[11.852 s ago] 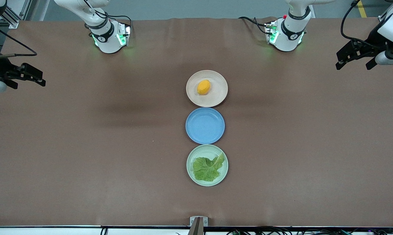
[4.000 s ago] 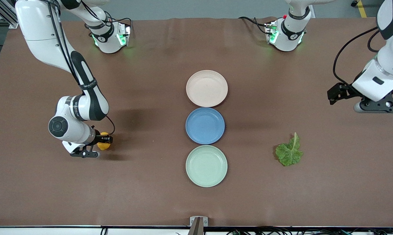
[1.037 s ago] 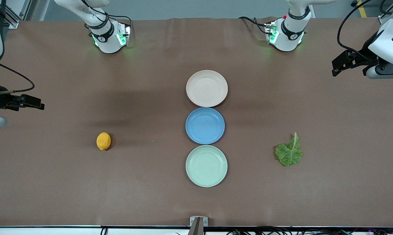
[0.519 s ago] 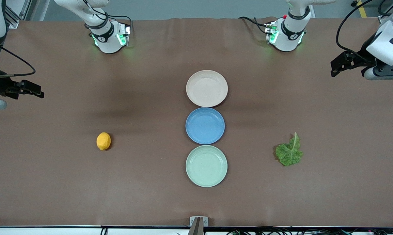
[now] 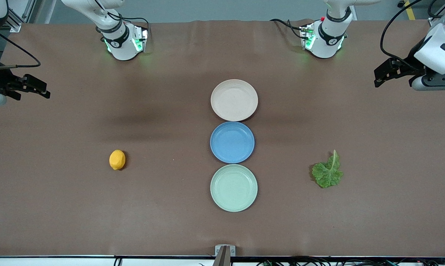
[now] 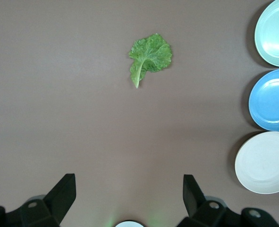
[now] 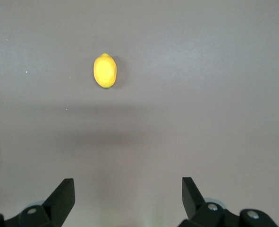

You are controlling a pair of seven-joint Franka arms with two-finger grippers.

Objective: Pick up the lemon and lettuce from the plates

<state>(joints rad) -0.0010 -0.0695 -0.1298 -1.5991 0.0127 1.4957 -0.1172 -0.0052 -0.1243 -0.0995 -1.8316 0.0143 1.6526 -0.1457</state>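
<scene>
Currently both grippers hold spread, empty fingers: the right gripper (image 5: 32,88) hangs over the right arm's end of the table, the left gripper (image 5: 387,74) over the left arm's end. Neither is near its item. The lemon (image 5: 117,160) and the lettuce (image 5: 328,173) lie on bare table (image 5: 170,221), each well apart from the empty beige-pink plate (image 5: 234,100) and mint green plate (image 5: 234,188).

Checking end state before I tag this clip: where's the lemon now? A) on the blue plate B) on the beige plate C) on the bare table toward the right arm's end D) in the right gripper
C: the lemon lies on the bare table toward the right arm's end, apart from all three plates and clear of the raised, open right gripper.
</scene>
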